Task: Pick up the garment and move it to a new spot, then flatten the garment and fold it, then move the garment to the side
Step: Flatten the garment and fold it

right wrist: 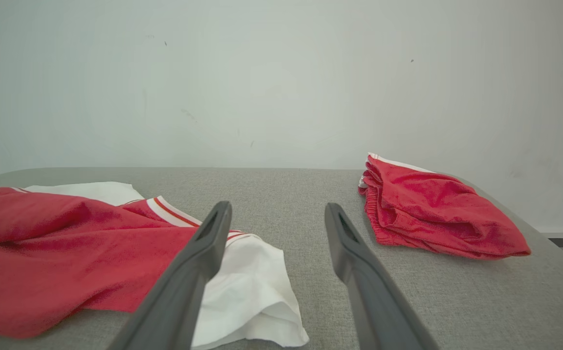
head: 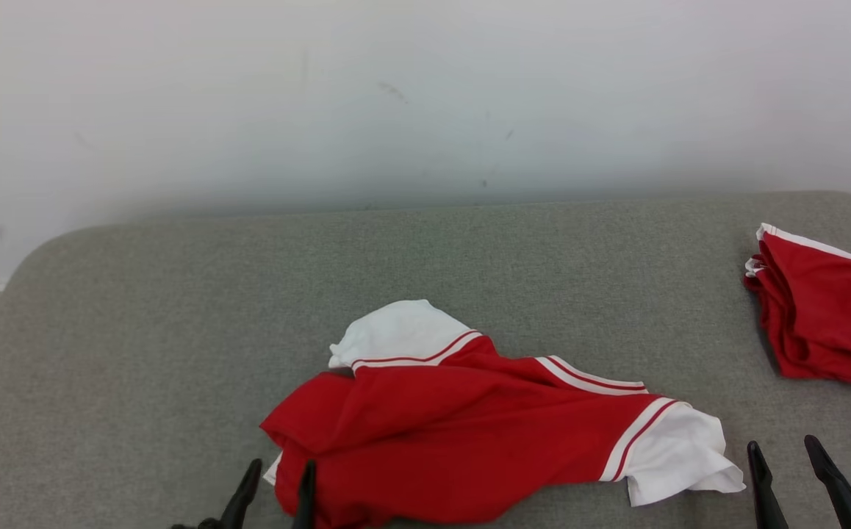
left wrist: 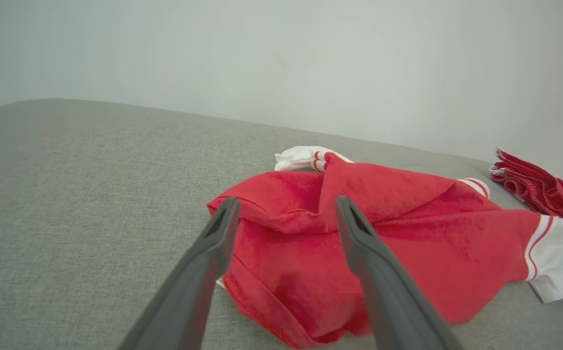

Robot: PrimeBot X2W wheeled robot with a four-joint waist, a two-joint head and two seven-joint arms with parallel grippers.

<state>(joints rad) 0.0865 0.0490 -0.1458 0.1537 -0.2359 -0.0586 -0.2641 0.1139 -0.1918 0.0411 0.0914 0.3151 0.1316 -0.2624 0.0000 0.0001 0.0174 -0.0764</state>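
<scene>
Lying crumpled on table [head: 176,330]: garment [head: 455,433].

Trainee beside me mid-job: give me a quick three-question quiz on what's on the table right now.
1. True or false: the red shirt with white sleeves lies neatly folded on the grey padded table.
2. The folded red shorts lie toward the robot's: A) left B) right C) middle.
3. Fill in: the jaws of the left gripper and right gripper stand ___.
Key: 1 false, it is crumpled; 2 B; 3 open.
</scene>
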